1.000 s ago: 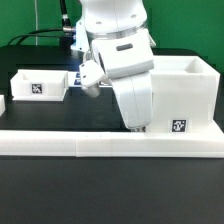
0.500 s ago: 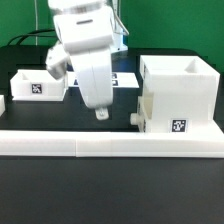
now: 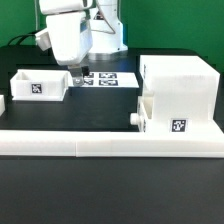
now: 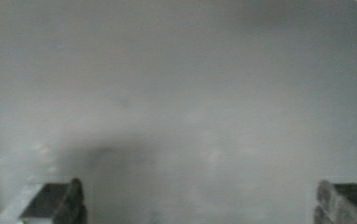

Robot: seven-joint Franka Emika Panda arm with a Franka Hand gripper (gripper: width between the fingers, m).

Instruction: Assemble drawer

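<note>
Exterior view: the white robot arm [image 3: 68, 35] stands over the far part of the black table [image 3: 100, 108], toward the exterior view's left. Its fingers [image 3: 78, 71] point down and hang just beside the end wall of the small white open-top plastic box [image 3: 40, 85], on the side toward the exterior view's right. Contact with the box cannot be judged from here.

Wrist view: the picture is blurred grey. Two dark fingertips [image 4: 59, 200] show at opposite sides, spread wide, with nothing between them.

The box sits upright on the table, and a black-and-white square tag [image 3: 37, 88] faces the camera.

The large white cube-like plastic casing [image 3: 180, 95] sits at the exterior view's right, well apart from the box. It is open at the top and has its own square tag [image 3: 179, 126] low on the front. A small round white stub [image 3: 135, 117] projects from its lower block.

The long low white L-shaped rail [image 3: 100, 142] runs across the front, and the casing stands right behind it.

The marker board [image 3: 102, 78] lies flat behind the fingers, between box and casing.
</note>
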